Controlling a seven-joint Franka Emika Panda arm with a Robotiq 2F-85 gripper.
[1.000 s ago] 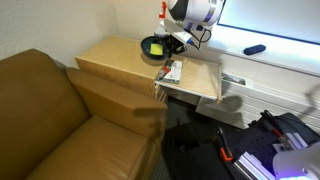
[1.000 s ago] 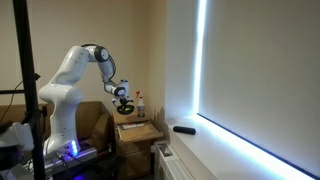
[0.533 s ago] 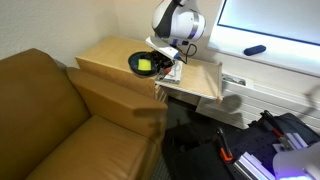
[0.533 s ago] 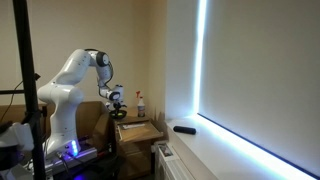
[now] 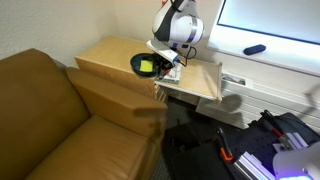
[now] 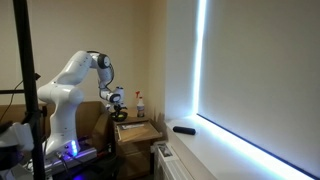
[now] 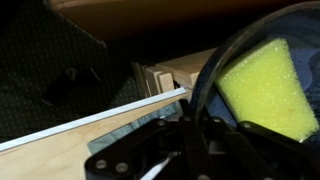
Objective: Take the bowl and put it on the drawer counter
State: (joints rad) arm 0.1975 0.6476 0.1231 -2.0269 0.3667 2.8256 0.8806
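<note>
A white robot arm (image 5: 178,22) reaches down over a light tan wooden counter (image 5: 108,55) that stands beside a brown sofa (image 5: 50,115). Its dark fingers (image 5: 163,58) are closed on the rim of a small bowl (image 5: 147,66), black outside and dark blue inside, with a yellow-green sponge in it. In this exterior view the bowl sits low over the counter's right side, close to the edge where a lower wooden shelf (image 5: 200,85) with papers (image 5: 171,72) joins it. Whether the bowl touches the surface cannot be told. In the wrist view the bowl (image 7: 262,85) fills the right side. Its dark rim curves down into the fingers (image 7: 195,135) at the bottom of the picture, with a pale wooden edge (image 7: 90,120) running across behind. From the side, in an exterior view, the arm (image 6: 70,82) (image 6: 117,101) bends forward with the fingers pointing down near a spray bottle (image 6: 139,103). The bowl is small but visible there. A dark flat object (image 5: 255,49) lies on the bright window ledge, well apart from the bowl.
</note>
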